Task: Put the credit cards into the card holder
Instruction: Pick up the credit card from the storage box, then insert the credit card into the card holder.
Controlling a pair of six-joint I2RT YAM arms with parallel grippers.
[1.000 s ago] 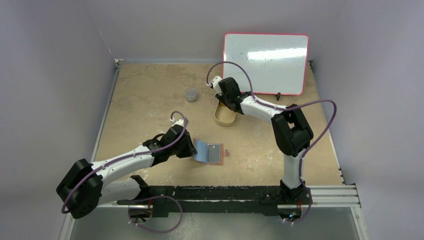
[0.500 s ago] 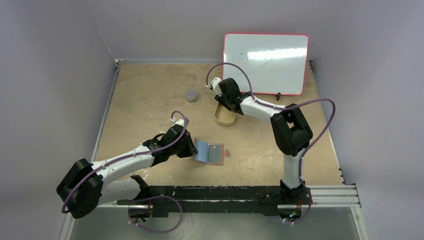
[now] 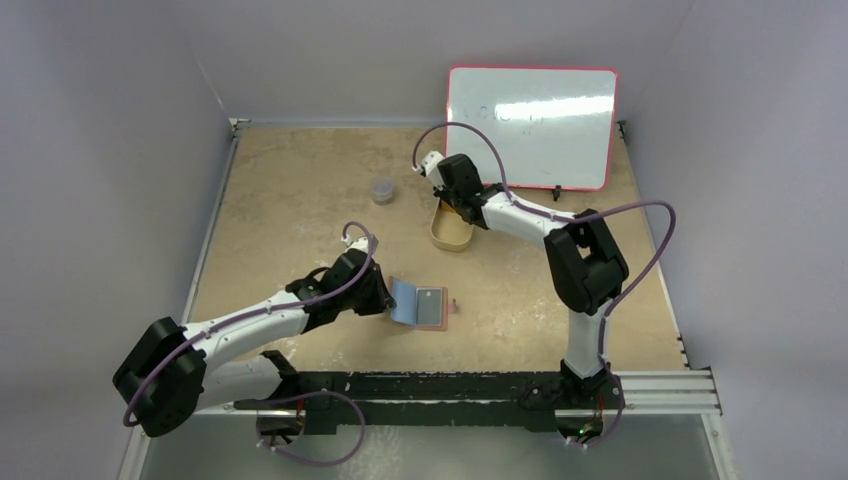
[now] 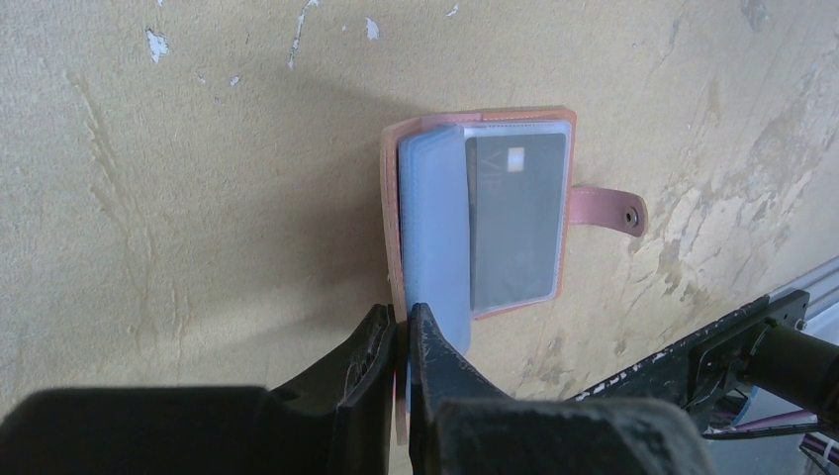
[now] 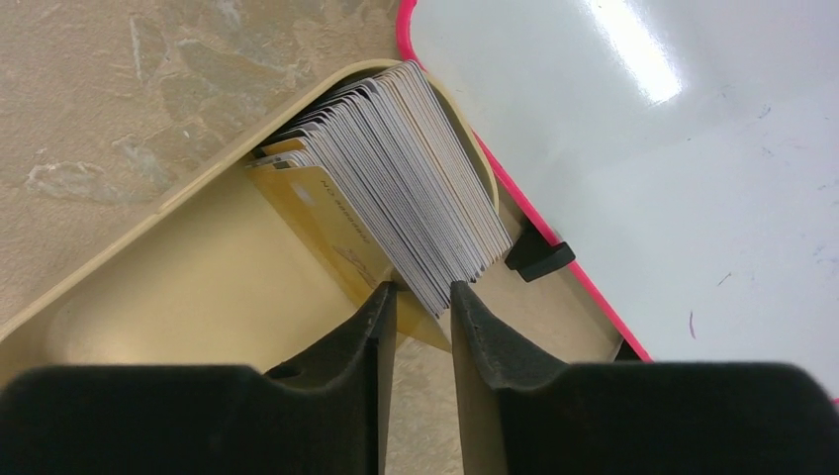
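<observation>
The card holder [image 3: 428, 306] lies open on the table; in the left wrist view its pink strap [image 4: 602, 208] points right. It holds a dark card [image 4: 516, 223] in a clear slot, beside blue sleeves [image 4: 435, 228]. My left gripper [image 4: 401, 312] is shut on the card holder's left edge; it also shows in the top view [image 3: 385, 298]. A stack of several credit cards [image 5: 396, 168] stands on edge in a tan tin [image 5: 148, 277]. My right gripper [image 5: 423, 292] is narrowly open, its tips either side of the stack's near corner.
The red-framed whiteboard [image 3: 530, 125] stands at the back right, right behind the tin [image 3: 450, 238]. A small grey jar [image 3: 382, 190] sits left of the tin. A black rail [image 3: 450, 385] runs along the near edge.
The right gripper has closed partway, staying in place over the tin. The left arm and the card holder have not moved.
</observation>
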